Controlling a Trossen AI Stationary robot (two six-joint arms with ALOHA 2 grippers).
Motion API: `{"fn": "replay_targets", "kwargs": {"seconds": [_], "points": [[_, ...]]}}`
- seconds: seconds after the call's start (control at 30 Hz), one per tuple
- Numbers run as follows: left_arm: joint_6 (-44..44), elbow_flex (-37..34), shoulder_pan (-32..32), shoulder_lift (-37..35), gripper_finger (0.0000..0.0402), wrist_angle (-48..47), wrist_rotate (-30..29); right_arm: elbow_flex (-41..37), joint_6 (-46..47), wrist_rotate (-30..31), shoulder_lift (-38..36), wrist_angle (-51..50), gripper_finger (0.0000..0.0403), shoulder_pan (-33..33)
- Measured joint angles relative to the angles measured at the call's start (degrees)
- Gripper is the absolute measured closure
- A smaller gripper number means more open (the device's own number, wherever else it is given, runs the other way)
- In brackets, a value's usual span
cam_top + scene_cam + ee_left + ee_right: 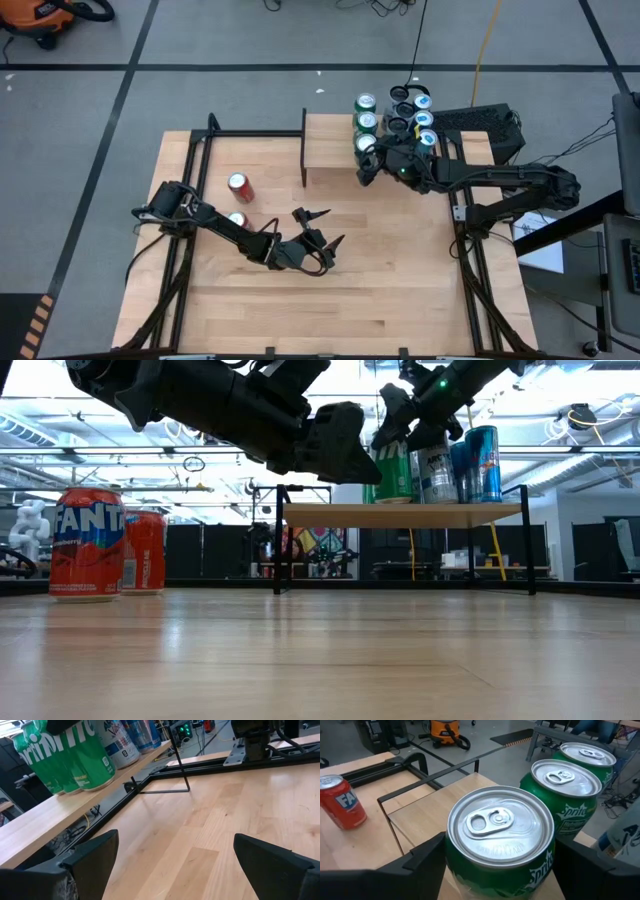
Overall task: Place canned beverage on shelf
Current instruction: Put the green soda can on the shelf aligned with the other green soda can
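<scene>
A green Sprite can (pixel 500 835) stands upright on its base on the shelf (pixel 330 150), a light wood plank on black legs, nearest of a row of three Sprite cans (pixel 366 122). My right gripper (pixel 500 842) is opening around it, reaching in from the table's right (pixel 368 152). My left gripper (pixel 320 235) is open and empty above the middle of the table, its fingers spread wide in the left wrist view (pixel 180 865). My right gripper is letting go of the Sprite can's side wall just below the top rim (pixel 451 855) from between its two fingers, one on the near side (pixel 425 857), one on the far side (pixel 585 862). The fingers come about level from the table's right. The can stands upright, base on the shelf top (pixel 400 514).
Two red cans stand on the table left of the shelf, a Fanta (pixel 88 545) and another behind it (pixel 147 550). Two more Sprite cans (pixel 565 795) and several blue and white cans (pixel 470 460) crowd the shelf's right part. The shelf's left part (pixel 420 815) is bare wood.
</scene>
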Motion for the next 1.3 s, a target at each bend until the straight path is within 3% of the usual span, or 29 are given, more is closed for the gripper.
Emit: {"fn": "replay_targets", "kwargs": {"seconds": [0.47, 0.83, 1.13, 1.3], "points": [[-1.3, 0.0, 0.0, 0.0, 0.0008, -0.4, 0.0, 0.0, 1.3, -0.3, 0.1, 0.2, 0.0076, -0.1], [-0.9, 0.0, 0.4, 0.0, 0.0008, 1.8, 0.8, 0.0, 1.1, 1.0, 0.1, 4.6, 0.0079, 0.2], [3.4, 0.0, 8.2, 0.0, 0.0008, 12.2, 19.5, 0.0, -0.2, 1.6, 0.1, 5.5, 0.0079, 0.2], [7.8, 0.5, 13.9, 0.0, 0.0008, 17.3, 35.4, 0.0, -1.0, 1.5, 0.1, 6.5, 0.0079, 0.2]]}}
